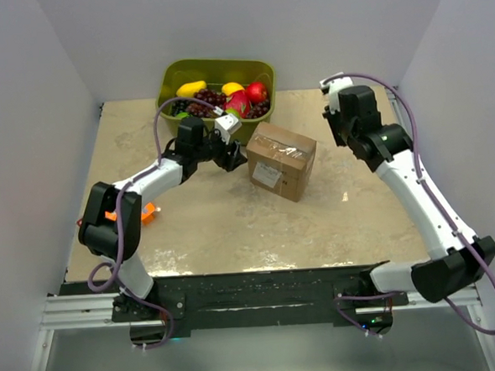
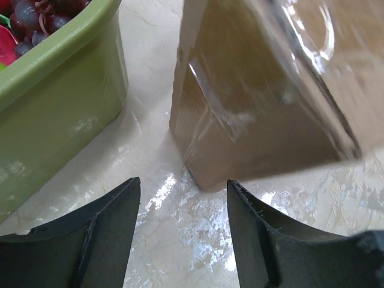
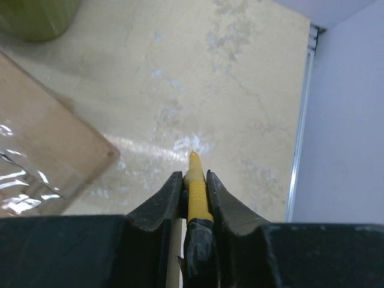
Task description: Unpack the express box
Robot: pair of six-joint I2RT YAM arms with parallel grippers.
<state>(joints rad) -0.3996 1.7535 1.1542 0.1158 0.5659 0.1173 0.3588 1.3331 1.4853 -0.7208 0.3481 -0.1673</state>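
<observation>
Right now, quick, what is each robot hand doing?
Left hand: open, holding nothing.
Right hand: closed on a thin yellow pointed tool.

A robot test cell in a lab: plain white panels wall in the marble-patterned table on three sides. An aluminium rail at the table's near edge carries two cabled arms. Staged props sit on the table: the express box and a green fruit bin.

The beige marbled table is carrying the express box near its middle, an olive-green bin (fruit inside) at the far edge, an orange package at left.
</observation>
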